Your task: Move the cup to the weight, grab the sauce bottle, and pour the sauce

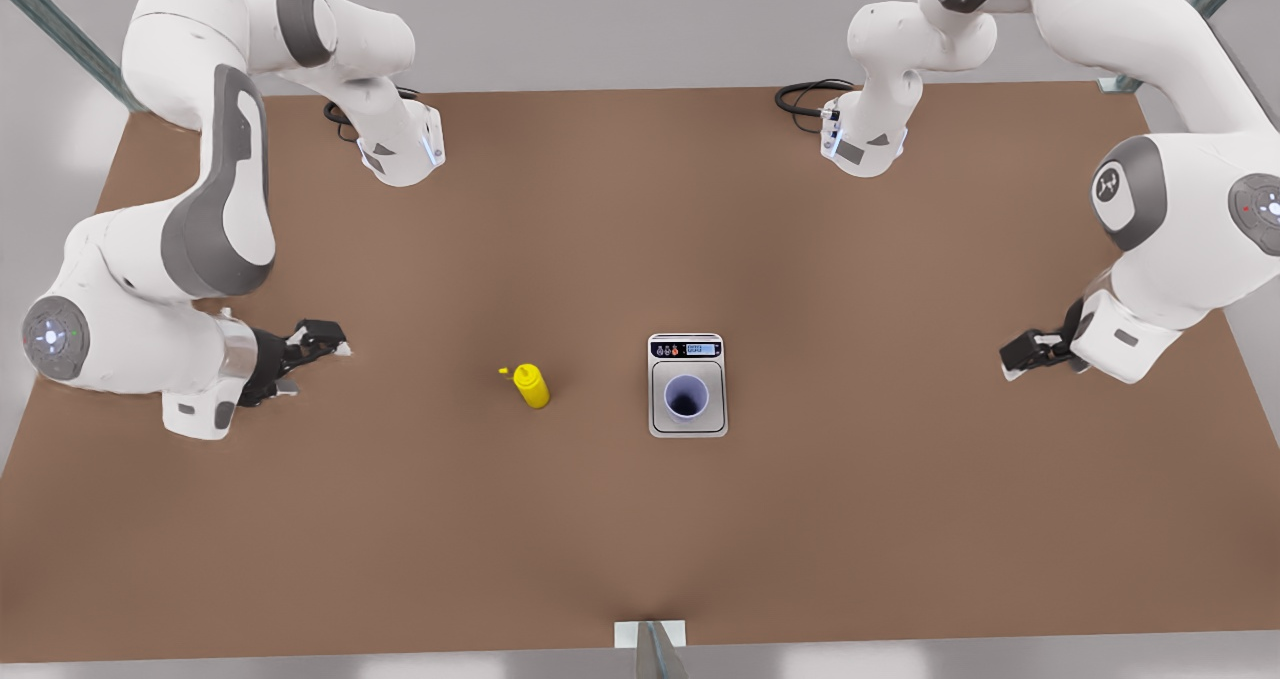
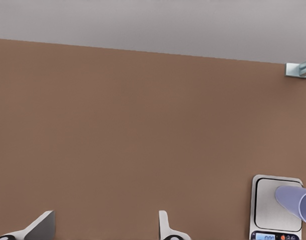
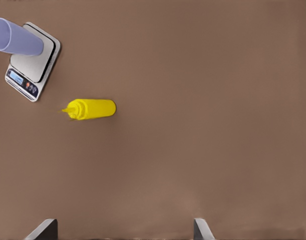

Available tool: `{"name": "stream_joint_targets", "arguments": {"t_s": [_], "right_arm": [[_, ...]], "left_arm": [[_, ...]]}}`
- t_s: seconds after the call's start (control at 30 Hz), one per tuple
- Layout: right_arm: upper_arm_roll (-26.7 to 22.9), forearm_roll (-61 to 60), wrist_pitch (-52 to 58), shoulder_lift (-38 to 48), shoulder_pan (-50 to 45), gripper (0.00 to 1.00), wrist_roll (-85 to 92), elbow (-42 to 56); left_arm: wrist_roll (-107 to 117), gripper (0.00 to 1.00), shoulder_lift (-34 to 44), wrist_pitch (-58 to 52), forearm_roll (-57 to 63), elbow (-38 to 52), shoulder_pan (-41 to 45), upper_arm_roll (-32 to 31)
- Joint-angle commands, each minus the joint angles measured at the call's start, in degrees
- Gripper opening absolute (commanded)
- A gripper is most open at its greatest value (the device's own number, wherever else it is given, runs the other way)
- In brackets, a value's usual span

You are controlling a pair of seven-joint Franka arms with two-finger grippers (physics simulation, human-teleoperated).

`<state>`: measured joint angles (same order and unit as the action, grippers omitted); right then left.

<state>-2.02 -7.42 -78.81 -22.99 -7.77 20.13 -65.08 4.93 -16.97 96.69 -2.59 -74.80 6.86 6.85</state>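
The lavender cup (image 1: pixel 687 397) stands upright on the grey plate of the weight (image 1: pixel 688 421), a white scale with its display on the far side. It also appears in the left wrist view as cup (image 2: pixel 296 201) on weight (image 2: pixel 268 205), and in the right wrist view as cup (image 3: pixel 17 37) on weight (image 3: pixel 42 64). The yellow sauce bottle (image 1: pixel 531 386) (image 3: pixel 93 108) stands upright to the front view's left of the scale. My right gripper (image 1: pixel 330 344) (image 3: pixel 123 232) is open at the front view's left. My left gripper (image 1: pixel 1015 359) (image 2: pixel 104 231) is open at the right.
The brown table (image 1: pixel 640 539) stretches wide around the scale and bottle. Metal frame brackets sit at the table's near edge (image 1: pixel 650 644) and far corners. Both arm bases with black cables stand at the back.
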Motion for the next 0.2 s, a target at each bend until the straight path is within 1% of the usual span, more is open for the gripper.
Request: {"name": "stream_joint_targets", "arguments": {"t_s": [0.0,0.03,0.07,0.17], "right_arm": [[0.0,2.0,-1.2,2.4,-0.4,1.0,-5.0,-2.1],[0.1,2.8,-4.8,7.6,-0.7,1.0,-14.1,-8.0],[0.2,2.8,-8.2,12.3,-1.7,1.0,-15.5,-13.7],[0.2,2.6,-10.1,15.6,-2.5,1.0,-16.3,-18.0]], "left_arm": [[0.0,1.0,-0.1,0.1,0.0,0.0,0.0,0.0],[0.0,1.0,-0.1,0.2,0.1,0.0,0.0,0.0],[0.0,1.0,-0.1,0.1,0.0,0.0,0.0,0.0],[-0.1,1.0,-0.5,0.4,0.0,0.1,0.0,0.1]]}}
